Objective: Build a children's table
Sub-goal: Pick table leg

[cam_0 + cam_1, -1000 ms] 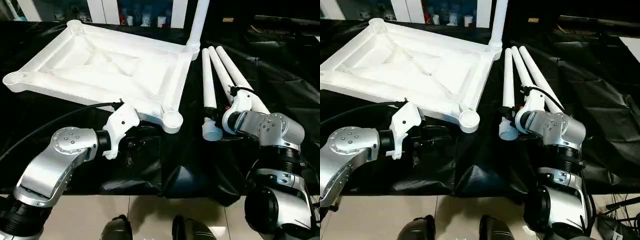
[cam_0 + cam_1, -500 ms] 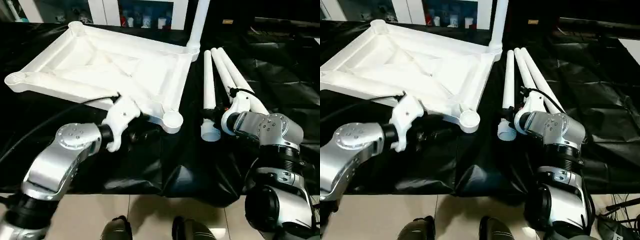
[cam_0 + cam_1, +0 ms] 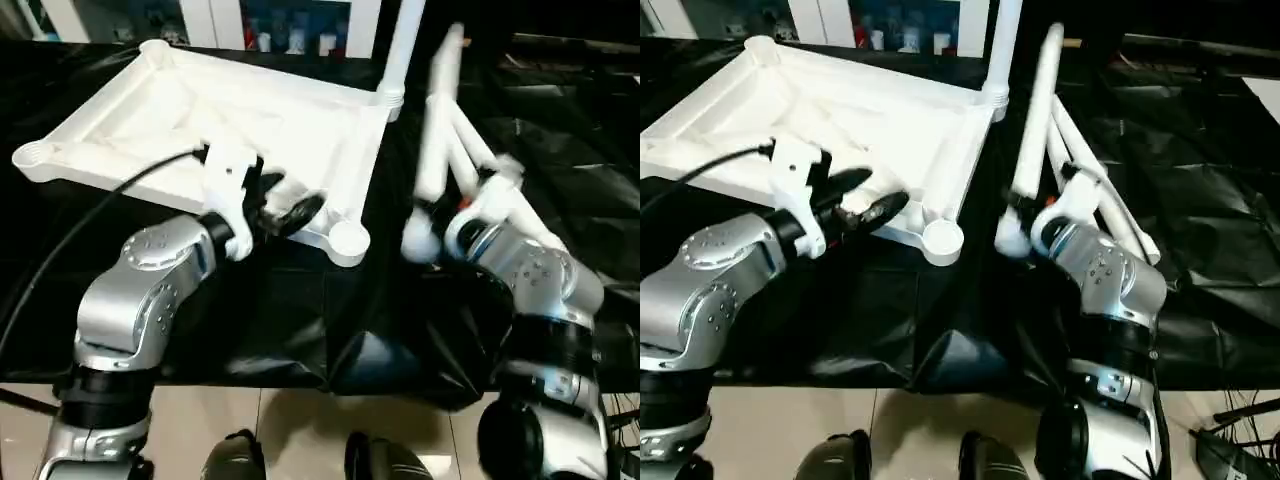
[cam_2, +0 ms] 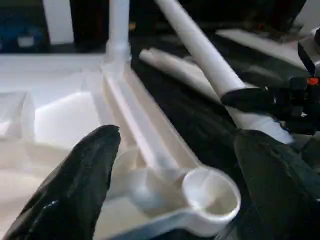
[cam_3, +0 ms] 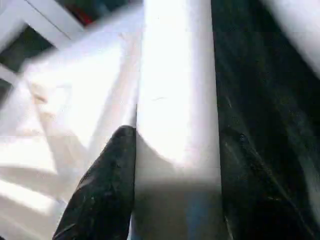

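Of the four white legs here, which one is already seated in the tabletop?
The upright leg at the tabletop's far right corner socket. Of the others, one leg is gripped by the right gripper, tilted up; two legs lie on the black cloth.

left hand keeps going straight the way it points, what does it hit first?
Probably the tabletop's empty near corner socket, which lies between the open left hand's fingers; depth is unclear.
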Robot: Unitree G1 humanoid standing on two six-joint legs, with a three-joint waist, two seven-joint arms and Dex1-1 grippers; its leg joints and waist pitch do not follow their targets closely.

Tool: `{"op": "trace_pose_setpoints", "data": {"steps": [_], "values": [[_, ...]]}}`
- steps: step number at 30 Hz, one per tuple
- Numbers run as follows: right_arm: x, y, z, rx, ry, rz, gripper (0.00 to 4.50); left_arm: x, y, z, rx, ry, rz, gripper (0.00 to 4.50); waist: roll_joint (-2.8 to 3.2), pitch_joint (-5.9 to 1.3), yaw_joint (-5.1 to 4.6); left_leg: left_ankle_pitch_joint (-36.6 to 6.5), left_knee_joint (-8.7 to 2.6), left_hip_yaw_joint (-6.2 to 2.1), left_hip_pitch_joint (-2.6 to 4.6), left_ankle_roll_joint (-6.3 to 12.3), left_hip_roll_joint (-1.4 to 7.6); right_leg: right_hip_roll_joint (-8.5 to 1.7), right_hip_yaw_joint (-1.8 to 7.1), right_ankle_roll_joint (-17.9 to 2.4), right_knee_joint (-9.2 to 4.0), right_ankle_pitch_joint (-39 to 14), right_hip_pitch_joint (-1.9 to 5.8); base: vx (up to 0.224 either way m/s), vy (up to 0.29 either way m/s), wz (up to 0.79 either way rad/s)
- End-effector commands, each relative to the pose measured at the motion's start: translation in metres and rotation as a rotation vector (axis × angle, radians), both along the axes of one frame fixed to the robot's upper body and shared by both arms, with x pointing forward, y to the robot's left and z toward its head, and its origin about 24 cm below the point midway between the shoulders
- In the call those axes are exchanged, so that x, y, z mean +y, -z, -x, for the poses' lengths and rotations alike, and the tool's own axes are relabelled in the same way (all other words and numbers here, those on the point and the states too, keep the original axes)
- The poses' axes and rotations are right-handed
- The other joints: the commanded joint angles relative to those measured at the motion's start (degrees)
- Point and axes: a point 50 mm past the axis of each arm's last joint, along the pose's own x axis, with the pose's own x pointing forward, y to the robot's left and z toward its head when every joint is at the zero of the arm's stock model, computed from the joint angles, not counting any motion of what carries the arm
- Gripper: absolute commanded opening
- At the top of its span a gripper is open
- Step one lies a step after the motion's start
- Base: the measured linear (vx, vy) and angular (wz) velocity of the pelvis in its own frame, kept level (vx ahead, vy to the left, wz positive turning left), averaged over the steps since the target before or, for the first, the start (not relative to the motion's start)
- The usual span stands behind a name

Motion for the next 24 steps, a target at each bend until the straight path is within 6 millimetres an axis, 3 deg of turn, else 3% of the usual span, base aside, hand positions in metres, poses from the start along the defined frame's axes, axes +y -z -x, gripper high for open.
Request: {"op": "trace_pose_setpoints", "data": {"steps": [1,7,9,12,14,16,18,24], "values": [[-0.007,-0.023,0.004,-0.160,0.027,-0.054,1.89,-0.007,-0.011,0.002,-0.013,0.034,0.062,4.47,0.74,-6.15,0.24,-6.78,-2.86,-0.65,1.23,1.30,1.15,-3.33,2.52,-10.77,-2.95,-4.82,3.92,0.000,0.000,0.00],[-0.001,-0.055,0.026,-0.457,-0.124,-0.084,1.88,-0.027,-0.037,0.006,0.093,0.198,0.370,4.50,0.55,-6.01,0.63,-7.57,-2.65,-0.67,0.90,2.62,1.08,-3.29,2.37,-12.01,-3.11,-5.21,4.02,0.000,0.000,0.00],[0.001,-0.057,0.030,-0.491,-0.156,-0.080,1.88,-0.030,-0.041,0.006,0.101,0.212,0.402,4.50,0.40,-5.96,0.70,-8.14,-2.56,-0.66,0.77,2.84,0.95,-3.35,2.36,-11.45,-3.37,-7.04,4.15,0.000,0.000,0.00],[0.021,-0.067,0.047,-0.596,-0.350,-0.060,1.88,-0.034,-0.059,-0.002,0.107,0.224,0.567,4.50,0.16,-6.02,0.76,-8.00,-2.54,-0.84,0.48,3.34,0.79,-3.32,2.21,-10.13,-3.85,-9.52,4.47,0.000,0.000,0.00],[0.029,-0.066,0.051,-0.604,-0.414,-0.015,1.88,-0.034,-0.063,-0.003,0.106,0.233,0.600,4.50,0.06,-6.04,0.60,-7.91,-2.61,-0.98,0.56,3.37,0.82,-3.28,2.09,-9.35,-3.96,-10.93,4.36,0.000,0.000,0.00],[0.045,-0.056,0.055,-0.592,-0.513,0.190,1.88,-0.034,-0.068,-0.006,0.105,0.233,0.628,4.50,0.16,-6.04,0.71,-7.87,-2.49,-0.89,0.80,2.78,0.96,-3.21,2.19,-8.35,-4.25,-11.69,4.20,0.000,0.000,0.00],[0.055,-0.049,0.058,-0.591,-0.575,0.283,1.88,-0.034,-0.068,-0.008,0.111,0.211,0.621,4.50,0.05,-6.16,0.54,-7.89,-2.46,-0.99,0.57,2.59,0.90,-3.33,2.16,-7.59,-4.31,-12.42,4.22,0.000,0.000,0.00],[0.077,-0.036,0.061,-0.599,-0.670,0.491,1.88,-0.032,-0.060,-0.015,0.154,0.109,0.609,4.50,0.10,-6.23,0.91,-6.22,-2.29,-1.17,0.56,3.30,1.35,-3.34,2.21,-9.31,-3.56,-8.45,4.01,0.000,0.000,0.00]]}}
